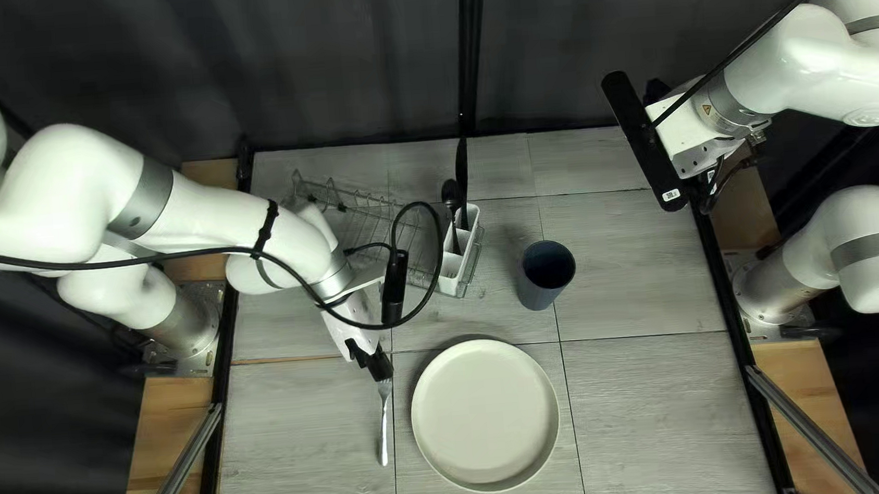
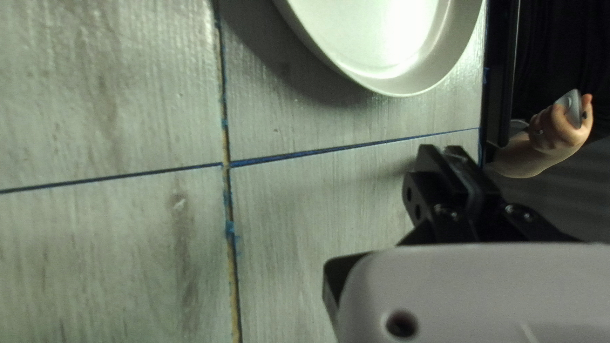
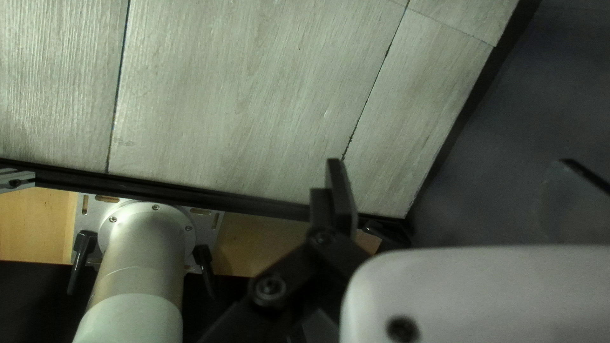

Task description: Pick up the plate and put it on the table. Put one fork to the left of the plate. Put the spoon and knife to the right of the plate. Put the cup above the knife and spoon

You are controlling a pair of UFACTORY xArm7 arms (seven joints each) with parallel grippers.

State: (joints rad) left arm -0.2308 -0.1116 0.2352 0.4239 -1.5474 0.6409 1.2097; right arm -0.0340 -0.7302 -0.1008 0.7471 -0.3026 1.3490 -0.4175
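Observation:
My left gripper [image 1: 374,365] is shut on the fork [image 1: 385,429], which extends from its fingertips left of the plate [image 1: 485,415]. In the left wrist view the left gripper [image 2: 448,152] shows its fingers close together; the fork is hidden there, and the plate [image 2: 387,76] lies to one side ahead. A dark blue cup [image 1: 540,289] stands beyond the plate. Two dark utensils, a spoon [image 1: 451,192] and apparently a knife [image 1: 461,167], are in the white utensil holder [image 1: 449,265]. My right gripper [image 1: 715,186] is raised at the far right; its own view shows the right gripper [image 3: 450,164] open and empty.
A wire dish rack [image 1: 353,207] stands at the far left of the table, partly behind my left arm. Beyond the table's near edge, a person's hand [image 2: 553,130] holds a small pale device. My right arm's mounting plate [image 3: 89,209] sits beside the dark table edge.

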